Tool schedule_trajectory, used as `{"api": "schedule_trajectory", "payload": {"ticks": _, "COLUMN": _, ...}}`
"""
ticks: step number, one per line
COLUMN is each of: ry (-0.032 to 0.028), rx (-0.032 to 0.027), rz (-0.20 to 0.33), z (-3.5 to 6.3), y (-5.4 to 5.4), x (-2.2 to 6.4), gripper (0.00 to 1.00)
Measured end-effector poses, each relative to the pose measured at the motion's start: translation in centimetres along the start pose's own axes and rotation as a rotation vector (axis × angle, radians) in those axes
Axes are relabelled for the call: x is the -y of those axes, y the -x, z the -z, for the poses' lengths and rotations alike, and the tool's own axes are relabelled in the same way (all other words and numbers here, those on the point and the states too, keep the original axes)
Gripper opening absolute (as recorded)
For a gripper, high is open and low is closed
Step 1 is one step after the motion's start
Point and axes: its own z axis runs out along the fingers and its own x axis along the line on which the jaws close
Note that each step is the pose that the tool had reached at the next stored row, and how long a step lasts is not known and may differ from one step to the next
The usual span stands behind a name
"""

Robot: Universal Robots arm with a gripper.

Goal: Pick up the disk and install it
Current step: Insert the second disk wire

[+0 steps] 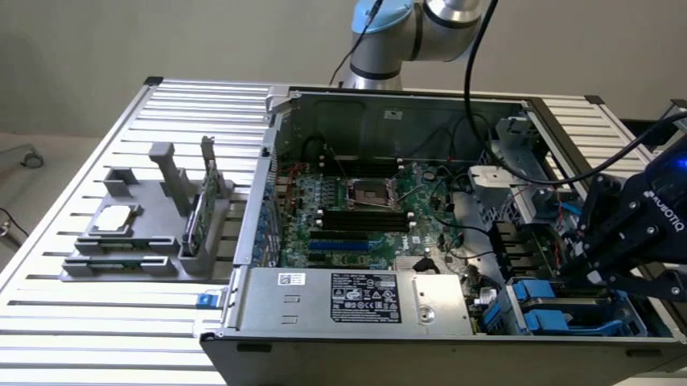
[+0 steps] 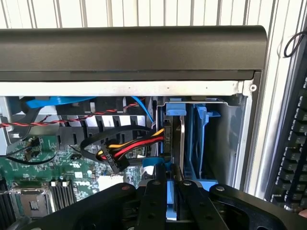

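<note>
Now end effector (image 2: 171, 184) nearly closed, gripping disk (image 2: 175, 139).

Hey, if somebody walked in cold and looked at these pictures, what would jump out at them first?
The open computer case on the slatted table, its green motherboard bare. At the exterior view's right the black gripper reaches down into the blue drive bays. In the wrist view its fingers are shut on the disk, standing on edge in a bay.

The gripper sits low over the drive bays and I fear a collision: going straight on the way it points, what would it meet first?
Probably the disk standing in the blue bay directly ahead of the gripper, whose fingers are shut; the cable bundle lies beside that line. Depth is unclear.
</note>
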Motion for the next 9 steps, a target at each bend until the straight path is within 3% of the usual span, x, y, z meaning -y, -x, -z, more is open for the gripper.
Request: {"api": "schedule_trajectory", "payload": {"ticks": 9, "ry": 0.0054, "rx": -0.0001, "rz": 0.000, "z": -0.29, "y": 0.01, "x": 0.03, "gripper": 0.16}}
